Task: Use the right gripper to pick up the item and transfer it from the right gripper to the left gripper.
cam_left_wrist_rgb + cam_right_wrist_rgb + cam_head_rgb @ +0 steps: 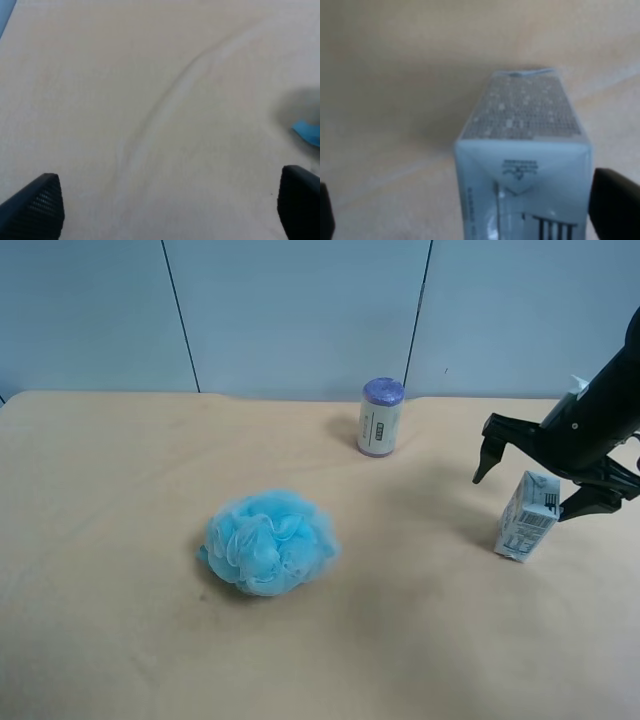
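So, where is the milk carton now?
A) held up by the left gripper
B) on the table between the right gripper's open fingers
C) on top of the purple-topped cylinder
B: the milk carton stands on the table, and the right gripper has one open finger on each side of it.

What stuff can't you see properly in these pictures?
- Milk carton print: blurred in the right wrist view, lower part cut by the edge.
- Cylinder label: too small in the exterior high view.
- Blue sponge: only a blurry sliver at the left wrist view's edge.
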### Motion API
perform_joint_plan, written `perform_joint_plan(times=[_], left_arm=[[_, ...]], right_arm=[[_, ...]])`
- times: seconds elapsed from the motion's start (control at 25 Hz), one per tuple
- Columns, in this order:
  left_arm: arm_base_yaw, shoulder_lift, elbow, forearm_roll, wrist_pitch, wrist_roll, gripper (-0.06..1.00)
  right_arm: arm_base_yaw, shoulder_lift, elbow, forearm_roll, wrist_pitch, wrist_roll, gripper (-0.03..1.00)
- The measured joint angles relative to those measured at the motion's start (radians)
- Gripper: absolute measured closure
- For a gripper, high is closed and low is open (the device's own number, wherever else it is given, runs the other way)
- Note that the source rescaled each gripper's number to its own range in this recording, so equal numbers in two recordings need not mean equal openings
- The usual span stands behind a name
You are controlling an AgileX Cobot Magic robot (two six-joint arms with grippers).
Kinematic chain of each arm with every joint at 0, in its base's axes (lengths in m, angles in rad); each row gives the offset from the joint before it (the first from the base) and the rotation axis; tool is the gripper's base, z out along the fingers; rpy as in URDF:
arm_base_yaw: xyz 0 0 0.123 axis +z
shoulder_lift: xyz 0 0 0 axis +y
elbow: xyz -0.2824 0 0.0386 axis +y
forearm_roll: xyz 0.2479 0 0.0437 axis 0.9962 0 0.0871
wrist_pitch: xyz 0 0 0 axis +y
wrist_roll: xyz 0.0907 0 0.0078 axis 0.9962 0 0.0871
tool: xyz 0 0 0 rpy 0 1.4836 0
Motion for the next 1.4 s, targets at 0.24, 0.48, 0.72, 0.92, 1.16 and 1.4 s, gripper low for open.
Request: perform_joint_plan(times=[0.24, 0.48, 0.72, 0.92, 1.16, 1.4], left_arm=[[0.000, 0.000, 0.000, 0.000, 0.000, -0.001, 0.07], [0.000, 0.000, 0.000, 0.000, 0.000, -0.001, 0.07], [0.000, 0.000, 0.000, 0.000, 0.000, 0.000, 0.07], [0.000, 0.000, 0.000, 0.000, 0.000, 0.000, 0.07], [0.000, 0.000, 0.000, 0.000, 0.000, -0.001, 0.07], [0.000, 0.000, 0.000, 0.000, 0.000, -0.001, 0.07]], right_arm=[[0.000, 0.003, 0.000, -0.054, 0.015, 0.018, -0.03], [0.000, 0.004, 0.000, -0.091, 0.035, 0.044, -0.03], [0.000, 0.004, 0.000, -0.098, 0.029, 0.052, -0.03], [0.000, 0.016, 0.000, -0.106, 0.015, 0.053, -0.03], [0.000, 0.039, 0.000, -0.101, 0.016, 0.053, 0.06], [0.000, 0.039, 0.000, -0.090, 0.015, 0.052, 0.17]])
